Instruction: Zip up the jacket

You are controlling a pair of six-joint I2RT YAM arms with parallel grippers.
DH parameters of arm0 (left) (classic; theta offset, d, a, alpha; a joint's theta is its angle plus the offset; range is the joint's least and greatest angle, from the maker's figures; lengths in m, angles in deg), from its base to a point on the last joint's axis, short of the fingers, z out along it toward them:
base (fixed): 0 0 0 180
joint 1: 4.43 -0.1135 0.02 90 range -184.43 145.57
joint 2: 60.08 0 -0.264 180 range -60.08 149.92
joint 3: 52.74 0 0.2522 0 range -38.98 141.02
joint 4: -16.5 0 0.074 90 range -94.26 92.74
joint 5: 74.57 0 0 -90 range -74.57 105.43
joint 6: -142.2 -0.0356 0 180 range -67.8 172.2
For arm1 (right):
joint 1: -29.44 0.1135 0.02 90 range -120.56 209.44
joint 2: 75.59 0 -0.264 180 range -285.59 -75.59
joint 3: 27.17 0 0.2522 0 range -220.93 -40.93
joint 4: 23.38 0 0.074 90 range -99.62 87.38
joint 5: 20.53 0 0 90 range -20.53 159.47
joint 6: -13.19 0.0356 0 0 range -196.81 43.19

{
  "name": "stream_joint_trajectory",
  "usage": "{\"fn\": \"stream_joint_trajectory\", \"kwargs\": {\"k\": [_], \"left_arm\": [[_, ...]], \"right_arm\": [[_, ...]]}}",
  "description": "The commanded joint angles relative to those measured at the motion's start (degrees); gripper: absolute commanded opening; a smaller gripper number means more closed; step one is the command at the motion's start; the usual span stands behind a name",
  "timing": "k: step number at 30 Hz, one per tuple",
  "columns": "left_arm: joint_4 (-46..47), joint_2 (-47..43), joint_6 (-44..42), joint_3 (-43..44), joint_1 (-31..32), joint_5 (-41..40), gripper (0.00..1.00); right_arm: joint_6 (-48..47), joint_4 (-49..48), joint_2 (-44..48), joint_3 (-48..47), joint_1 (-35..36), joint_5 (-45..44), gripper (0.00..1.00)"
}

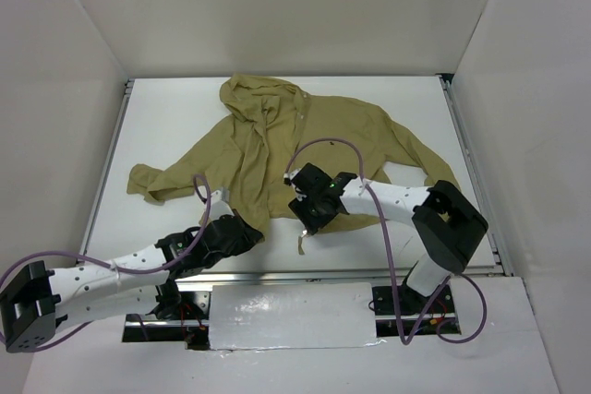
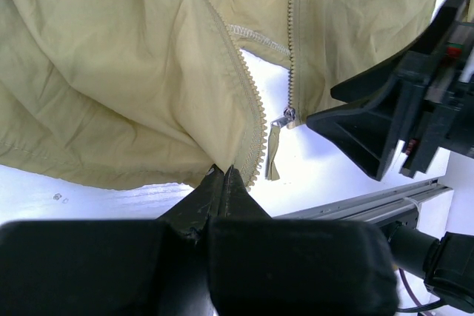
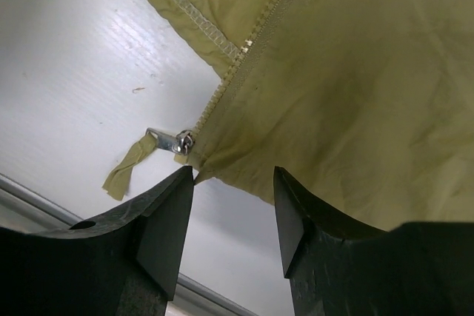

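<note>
L end effector [image 2: 224, 173] is pinching jacket [image 1: 268, 136] hem, jaws together; R end effector [image 3: 233, 179], jaws apart, is hovering by zipper slider [image 3: 184, 140].

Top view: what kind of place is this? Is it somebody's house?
Probably a robot lab's test booth, not a house. Plain white walls box in a white table. The left arm and right arm are bolted at its near edge, trailing purple cables. The only loose thing is a jacket.

The jacket [image 1: 268, 145] is plain olive-tan with teeth [image 2: 255, 109] of the same colour, its zipper slider [image 3: 183, 140] is silver, the table [image 1: 166, 117] is white, and the cables [image 1: 323, 142] are purple.
</note>
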Motion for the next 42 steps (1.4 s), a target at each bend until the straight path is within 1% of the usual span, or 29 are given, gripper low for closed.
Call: {"fn": "stream_joint_trajectory", "kwargs": {"k": [1,5,10,12,14,19,20,22,24,27,28,32,35,36,37,38,39,40,41,42], "left_arm": [[1.63,0.6,-0.92,1.85,-0.32,0.27,0.0],[1.89,0.69,-0.75,1.76,-0.4,0.27,0.0],[2.42,0.78,-0.75,1.5,-0.4,0.19,0.0],[2.42,0.87,-0.84,1.49,-0.32,0.1,0.0],[2.42,0.78,-0.75,1.41,-0.49,0.19,0.0],[2.42,0.34,-0.75,1.06,-0.4,0.27,0.0],[2.42,0.25,-0.66,1.06,-0.49,0.27,0.0],[2.25,0.08,-0.75,1.06,-0.49,0.19,0.0],[2.16,-0.01,-0.75,1.14,-0.58,-0.08,0.0],[1.89,-0.1,-0.66,1.14,-0.58,-0.34,0.0],[1.89,-0.01,-0.66,1.14,-0.58,-0.43,0.0],[2.94,0.95,-0.48,1.41,-0.93,-0.96,0.0],[5.49,3.31,-2.23,2.37,-2.24,-1.31,0.0],[7.58,3.94,-3.03,2.9,-2.77,-1.22,0.0],[9.0,4.64,-4.16,3.51,-3.56,-1.13,0.0],[11.01,5.6,-6.7,4.47,-3.66,-1.74,0.0],[14.95,5.96,-8.03,4.92,-3.57,-2.36,0.0],[17.16,6.31,-10.65,5.36,-3.66,-2.88,0.0],[19.19,6.4,-11.72,5.54,-3.74,-3.85,0.0],[23.12,6.49,-12.87,5.54,-3.74,-4.29,0.0]], "right_arm": [[-0.18,0.39,-1.79,-2.32,-0.02,-0.98,0.55],[0.26,0.39,-2.85,-2.94,-0.02,-1.68,0.52],[0.53,1.88,-5.91,-4.69,0.07,-0.98,0.46],[0.53,3.02,-6.97,-5.57,0.25,-0.1,0.47],[0.62,3.64,-7.94,-5.93,0.42,0.42,0.51],[0.97,3.99,-7.86,-5.66,0.6,0.34,0.52],[1.05,4.43,-8.29,-5.66,0.6,0.34,0.5],[1.14,4.52,-8.82,-5.31,0.6,1.64,0.48],[1.32,4.7,-9.52,-4.79,0.69,2.0,0.42],[1.76,4.79,-9.97,-4.35,0.77,2.18,0.23],[2.28,4.7,-9.97,-4.26,0.77,1.66,0.0],[4.04,3.13,-7.69,-3.82,0.77,1.3,0.0],[8.25,0.14,-2.34,-3.21,0.6,0.78,0.0],[9.74,-0.92,-0.58,-2.85,0.51,0.43,0.0],[13.06,-3.1,3.27,-2.07,0.34,-0.62,0.0],[14.92,-4.34,5.22,-1.54,-0.01,-1.33,0.0],[17.12,-5.75,7.15,-0.75,-0.19,-1.51,0.0],[20.97,-9.33,11.17,1.35,-0.28,-1.42,0.0],[22.83,-11.02,13.04,2.41,-0.28,-1.07,0.0],[26.68,-12.69,14.97,3.55,-0.28,-1.16,0.0]]}}
